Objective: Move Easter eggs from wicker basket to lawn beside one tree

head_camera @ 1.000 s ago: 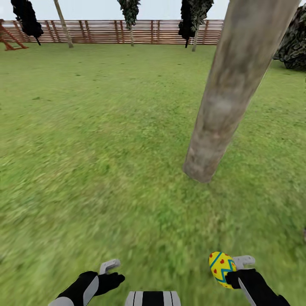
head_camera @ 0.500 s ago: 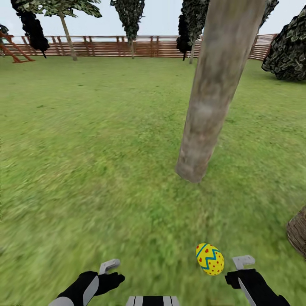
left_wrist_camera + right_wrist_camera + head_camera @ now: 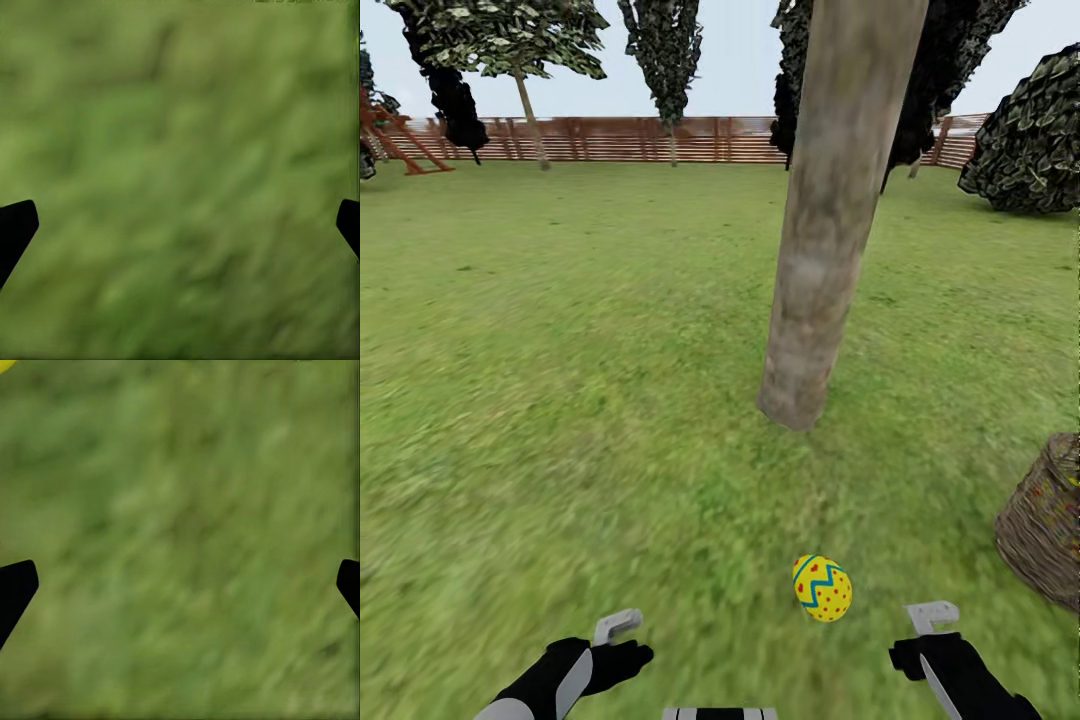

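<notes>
One yellow Easter egg [image 3: 822, 588] with red dots and a blue-green zigzag is on the lawn [image 3: 580, 380], a short way in front of the tree [image 3: 820, 230] with the thick grey-brown trunk. My right gripper [image 3: 930, 628] stands open just to the egg's right and holds nothing. In the right wrist view the right gripper [image 3: 180, 585] is spread wide over grass, with a sliver of the yellow egg [image 3: 4, 364] at one corner. The left gripper [image 3: 622, 638] is open over grass too, as its wrist view [image 3: 180, 225] confirms. At the right edge stands the wicker basket [image 3: 1048, 530], cut off, its inside hidden.
A brown slat fence [image 3: 660, 140] closes the far side of the garden, with dark narrow trees [image 3: 665, 50] and a leafy tree [image 3: 510, 40] before it. A dark bush [image 3: 1030, 140] stands at the far right. A red wooden frame [image 3: 390, 140] is at the far left.
The egg has left my right gripper and dropped onto the grass to its left. The camera has shifted, bringing the basket into view at the right.
</notes>
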Motion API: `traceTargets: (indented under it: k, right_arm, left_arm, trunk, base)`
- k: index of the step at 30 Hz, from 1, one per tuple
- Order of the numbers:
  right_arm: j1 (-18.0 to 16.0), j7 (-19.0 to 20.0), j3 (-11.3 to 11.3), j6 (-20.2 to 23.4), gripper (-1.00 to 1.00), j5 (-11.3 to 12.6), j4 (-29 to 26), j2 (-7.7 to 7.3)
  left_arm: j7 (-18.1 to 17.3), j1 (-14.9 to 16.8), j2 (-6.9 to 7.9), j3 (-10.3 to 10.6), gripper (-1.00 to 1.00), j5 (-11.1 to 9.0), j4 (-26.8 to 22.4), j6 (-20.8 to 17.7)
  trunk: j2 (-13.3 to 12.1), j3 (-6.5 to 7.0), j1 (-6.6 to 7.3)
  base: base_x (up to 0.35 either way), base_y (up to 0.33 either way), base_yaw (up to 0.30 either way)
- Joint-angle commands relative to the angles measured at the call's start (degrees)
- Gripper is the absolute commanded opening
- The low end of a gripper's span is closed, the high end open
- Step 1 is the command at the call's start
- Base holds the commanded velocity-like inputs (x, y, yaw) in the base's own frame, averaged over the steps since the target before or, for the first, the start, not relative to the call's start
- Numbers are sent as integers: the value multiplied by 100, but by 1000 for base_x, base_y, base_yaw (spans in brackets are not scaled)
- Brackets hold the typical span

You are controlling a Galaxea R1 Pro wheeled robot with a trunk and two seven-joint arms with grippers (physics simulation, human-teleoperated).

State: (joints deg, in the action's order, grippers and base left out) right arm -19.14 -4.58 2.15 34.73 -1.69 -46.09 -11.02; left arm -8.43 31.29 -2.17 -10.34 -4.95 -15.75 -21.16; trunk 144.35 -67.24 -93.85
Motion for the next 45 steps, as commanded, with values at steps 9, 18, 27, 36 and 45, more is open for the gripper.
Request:
traceTargets:
  k: [9,18,27,36,45]
  right_arm:
    - [-2,-2,22,34,100,-1,-13,-7]
    - [-2,9,24,36,100,-2,-14,-5]
    - [-2,10,31,36,100,-17,-14,-5]
    - [-2,10,31,35,100,-24,-14,-5]
    - [-2,10,33,35,100,-24,-14,-5]
  left_arm:
    - [-11,-1,-7,-22,100,-50,-22,-40]
    - [16,-1,-47,-21,100,-43,-16,-46]
    - [25,-1,-46,-29,100,-47,-1,-39]
    - [25,-1,-46,-30,100,-50,1,-37]
    - [17,-1,-46,-28,100,-50,1,-36]
  trunk:
    - [-10,195,25]
    - [-22,395,48]
    - [-34,594,71]
    - [-47,794,94]
    - [-59,993,117]
  base:
    - [-9,-159,0]
    - [0,-319,-107]
    - [0,-173,-296]
    - [0,-3,-300]
    - [0,0,-300]
